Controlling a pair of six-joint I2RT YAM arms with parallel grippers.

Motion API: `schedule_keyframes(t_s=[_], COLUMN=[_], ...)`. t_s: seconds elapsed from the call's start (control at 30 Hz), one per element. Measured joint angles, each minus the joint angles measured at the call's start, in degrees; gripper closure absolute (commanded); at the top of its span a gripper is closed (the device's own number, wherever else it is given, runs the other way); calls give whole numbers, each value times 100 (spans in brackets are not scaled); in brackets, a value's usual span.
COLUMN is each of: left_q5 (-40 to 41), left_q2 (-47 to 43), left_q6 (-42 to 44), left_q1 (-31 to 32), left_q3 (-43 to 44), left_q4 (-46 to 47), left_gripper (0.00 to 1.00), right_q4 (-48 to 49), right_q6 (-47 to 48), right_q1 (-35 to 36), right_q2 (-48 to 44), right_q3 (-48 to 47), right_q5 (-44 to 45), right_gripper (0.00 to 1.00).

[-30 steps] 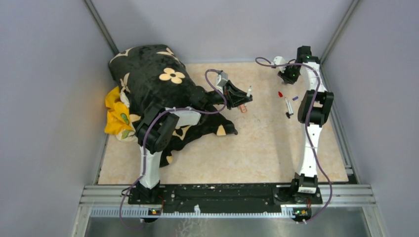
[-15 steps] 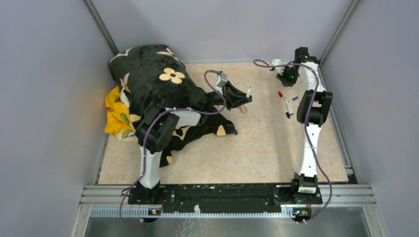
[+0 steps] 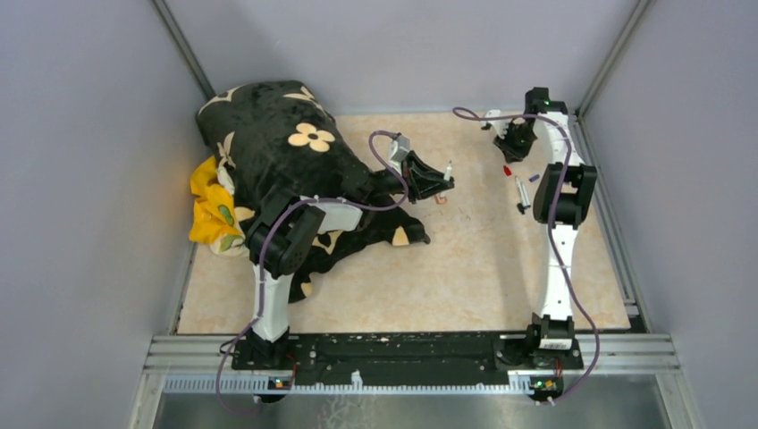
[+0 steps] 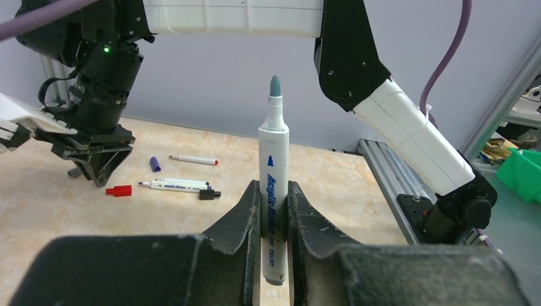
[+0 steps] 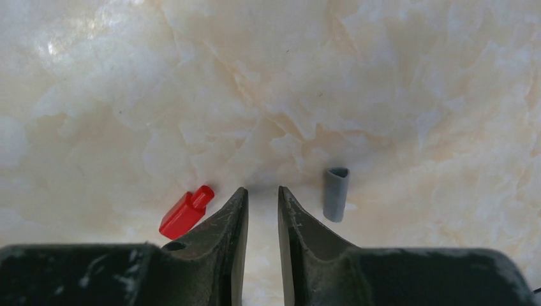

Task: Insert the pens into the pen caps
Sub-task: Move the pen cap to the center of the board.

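Left gripper (image 4: pixel 274 191): both fingers pressed against a white marker (image 4: pixel 273 143), barrel upright between them.
Marker tip (image 4: pixel 275 86): grey-blue, uncapped, pointing up.
Right gripper (image 4: pixel 97 175): on the right side of the table, pointing down at the tabletop (image 4: pixel 357 191).
Red cap (image 4: pixel 118 190): lying flat just beside the right gripper.
Purple cap (image 4: pixel 155 164): lying near a thin pen (image 4: pixel 193 159).
Second white marker (image 4: pixel 175 185): lying flat, a black cap (image 4: pixel 209 194) just beside its right end.
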State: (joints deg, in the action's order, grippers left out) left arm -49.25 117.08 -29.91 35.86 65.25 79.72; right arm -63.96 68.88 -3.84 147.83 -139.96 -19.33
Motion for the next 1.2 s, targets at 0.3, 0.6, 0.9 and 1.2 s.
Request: schedule_keyframes(t_s=[0.3,0.6,0.9,1.2], left_q5=[20,37,39,42], left_q2=[-79,-181,-181,-181], left_q6=[22,81,81,76], left_q1=[0,-2,0,0], left_q3=[-186,-251,-251,-251], left_q4=[22,138,181,232], left_gripper=[100,100,100,100], right_q4=[1322,2736,3191,3316], right_q6=[-2225,-5508,-7458,-8063], right_q1=[-33,-122,-122,-122], right_q2=[-459,-957,-957,-940], right_q3=[621,1322,1622,1622], right_q5=[-55,391,1399,1694], right_gripper=[59,58,57,59])
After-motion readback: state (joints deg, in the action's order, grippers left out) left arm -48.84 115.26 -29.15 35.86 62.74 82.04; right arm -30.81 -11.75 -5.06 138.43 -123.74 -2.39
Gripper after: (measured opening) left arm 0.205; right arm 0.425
